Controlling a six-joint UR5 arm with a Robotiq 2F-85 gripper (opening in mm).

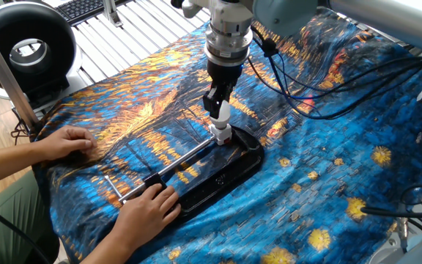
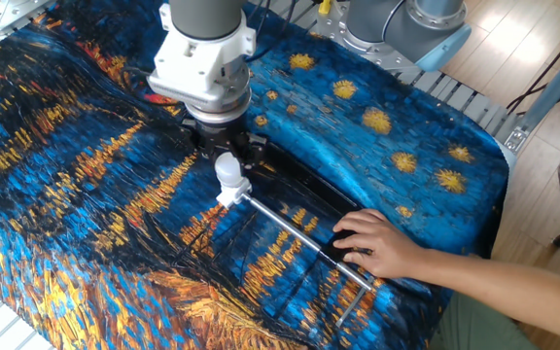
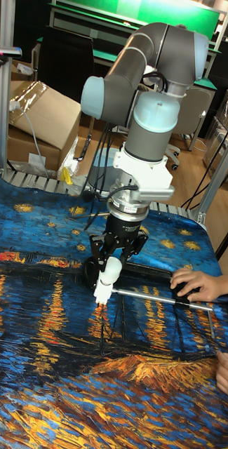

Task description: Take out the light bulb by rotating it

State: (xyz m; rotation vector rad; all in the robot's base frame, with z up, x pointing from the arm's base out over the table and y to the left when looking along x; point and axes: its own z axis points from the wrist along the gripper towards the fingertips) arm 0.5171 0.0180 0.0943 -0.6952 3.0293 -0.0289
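Light bulb [image 3: 111, 269] upright, globe up, neck down.

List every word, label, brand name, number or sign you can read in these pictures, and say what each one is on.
None can be read.
The keyboard at the top of one fixed view has keys too small and blurred to read.
The cardboard box in the tall fixed view shows no legible print.
The gripper, light bulb and black tray show no legible markings.

Wooden floor [image 2: 513, 39], cardboard box [image 3: 47, 116] (open flaps), green wall panel [image 3: 163, 10]
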